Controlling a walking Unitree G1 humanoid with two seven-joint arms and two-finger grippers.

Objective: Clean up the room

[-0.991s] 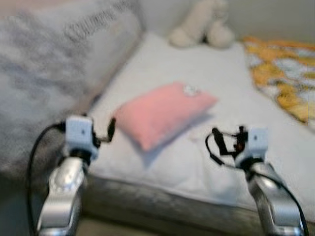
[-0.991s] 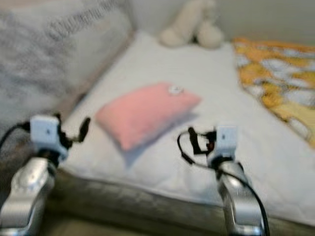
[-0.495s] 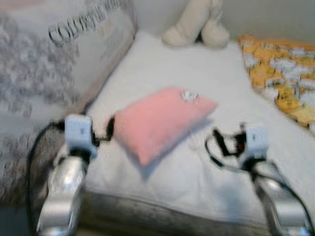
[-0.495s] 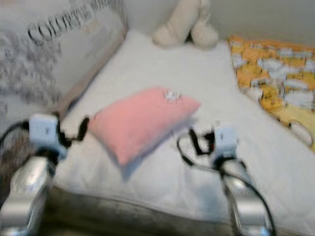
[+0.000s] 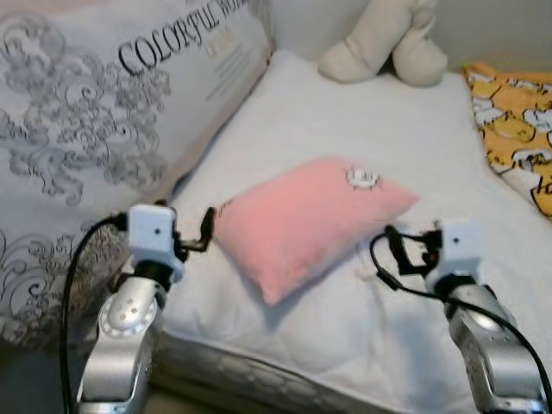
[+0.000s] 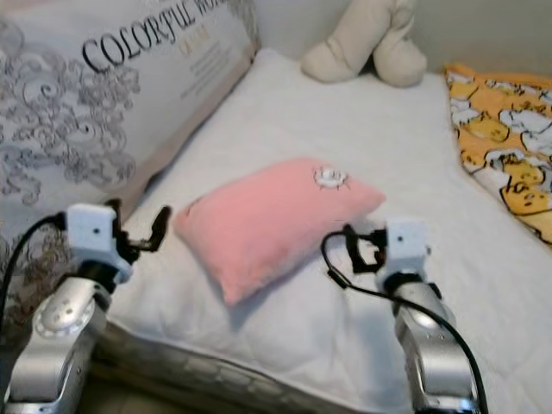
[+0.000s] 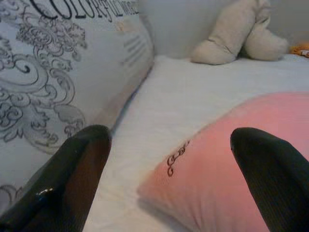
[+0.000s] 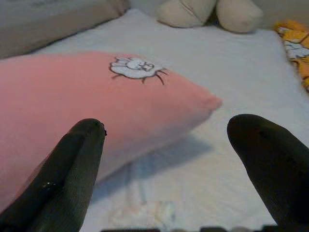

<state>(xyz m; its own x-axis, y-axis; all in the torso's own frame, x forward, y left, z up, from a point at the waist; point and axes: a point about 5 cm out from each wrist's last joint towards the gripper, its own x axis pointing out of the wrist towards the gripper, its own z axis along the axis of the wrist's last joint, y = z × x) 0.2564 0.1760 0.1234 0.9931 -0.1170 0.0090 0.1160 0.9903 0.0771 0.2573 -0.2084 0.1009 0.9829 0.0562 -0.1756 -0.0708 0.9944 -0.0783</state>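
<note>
**Pink pillow flanked by two open grippers on white bed**

Lying flat near the front edge of the white mattress [image 5: 371, 138]: a pink pillow [image 5: 310, 220], one corner pointing toward the bed's near edge, a small white rabbit patch [image 5: 362, 178] stitched near its far corner. Just beside the pillow's left corner, the left gripper [image 5: 205, 231], raised on its silver arm, jaws spread wide with nothing between them; seen from the left wrist, black fingers [image 7: 72, 179] framing the pillow's corner and a small dark embroidered mark [image 7: 176, 155] on the fabric, apart from it rather than touching. Just beside the pillow's right edge, the right gripper [image 5: 398, 250], jaws likewise parted and empty; from the right wrist, fingers [image 8: 72, 169] straddling the pillow's long side and the bare sheet next to it.

Left of the pillow, propped along the bed's side: a large grey-and-white cushion [image 5: 103, 112] with scrolling ornament and dark printed lettering. Beyond the pillow, at the far end of the mattress against the wall: a cream plush toy [image 5: 384, 43]. Right of the pillow, well apart: an orange-and-yellow patterned blanket [image 5: 517, 121] spread over the mattress.
</note>
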